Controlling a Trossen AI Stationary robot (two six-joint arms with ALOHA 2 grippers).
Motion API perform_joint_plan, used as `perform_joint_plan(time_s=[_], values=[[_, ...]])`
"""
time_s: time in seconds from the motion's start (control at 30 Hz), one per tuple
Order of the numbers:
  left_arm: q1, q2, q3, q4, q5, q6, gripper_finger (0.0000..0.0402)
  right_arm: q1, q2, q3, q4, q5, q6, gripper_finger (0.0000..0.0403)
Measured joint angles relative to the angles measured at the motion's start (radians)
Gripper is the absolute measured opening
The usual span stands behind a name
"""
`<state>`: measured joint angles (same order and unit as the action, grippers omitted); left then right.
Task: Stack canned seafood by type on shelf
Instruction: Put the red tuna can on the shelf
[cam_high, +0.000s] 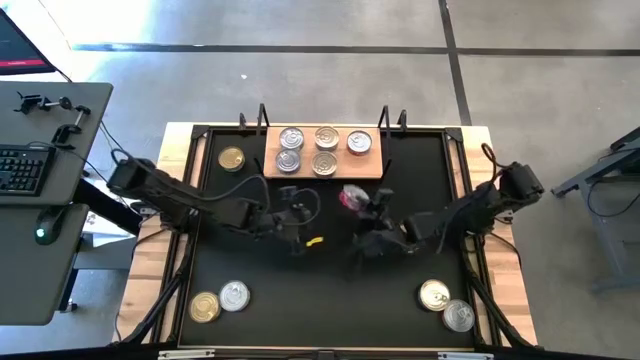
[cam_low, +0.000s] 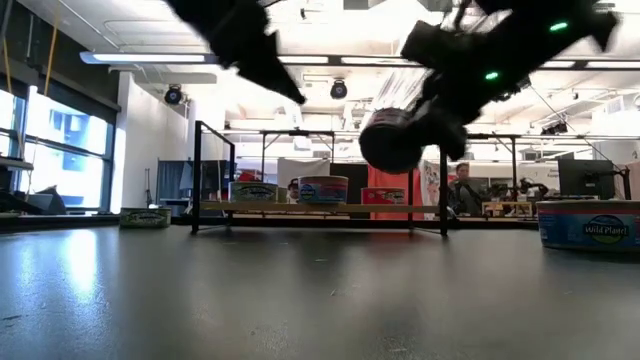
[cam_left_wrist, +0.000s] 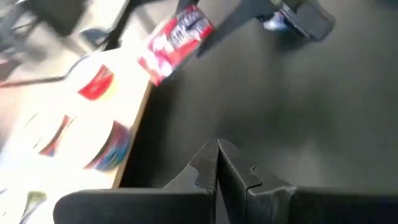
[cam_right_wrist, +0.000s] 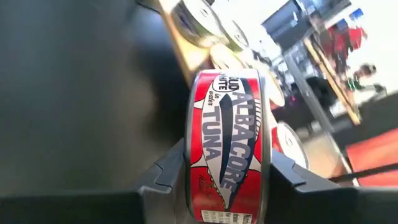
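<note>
A red-labelled tuna can sits in my right gripper, held above the table's middle just near of the wooden shelf. In the low view the can hangs well above the tabletop. Several silver-lidded cans stand on the shelf board. My left gripper is shut and empty, hovering left of the red can at the table's middle. My right gripper pinches the red can between its two fingers, one on each flat face, with the can's labelled side wall facing the wrist camera. The can is turned on edge and lifted clear of the table.
A gold-lidded can stands left of the shelf. Two cans rest near the table's near-left corner and two more near the near-right corner. A small yellow piece is on the tip of my left gripper. A desk with a keyboard stands left.
</note>
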<state>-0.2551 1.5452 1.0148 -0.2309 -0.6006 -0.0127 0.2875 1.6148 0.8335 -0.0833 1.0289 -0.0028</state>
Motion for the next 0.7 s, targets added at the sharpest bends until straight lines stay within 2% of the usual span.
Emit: perform_joint_plan(time_s=[0.13,0.3,0.5,0.6,0.7], values=[[-0.031,-0.049,-0.105,0.055,-0.086,-0.078,0.0,-0.127,0.03,0.017,0.0,-0.014,0.021,0.0117],[-0.037,-0.064,-0.205,0.181,-0.096,-0.091,0.0,-0.231,0.088,0.061,0.009,-0.071,-0.1,0.0117],[-0.039,-0.065,-0.246,0.232,-0.092,-0.092,0.0,-0.297,0.177,0.114,-0.041,-0.087,-0.312,0.0117],[-0.043,-0.065,-0.247,0.233,-0.091,-0.091,0.0,-0.318,0.198,0.129,-0.069,-0.072,-0.335,0.0124],[-0.043,-0.065,-0.247,0.236,-0.091,-0.091,0.0,-0.331,0.197,0.13,-0.085,-0.079,-0.3,0.0156]])
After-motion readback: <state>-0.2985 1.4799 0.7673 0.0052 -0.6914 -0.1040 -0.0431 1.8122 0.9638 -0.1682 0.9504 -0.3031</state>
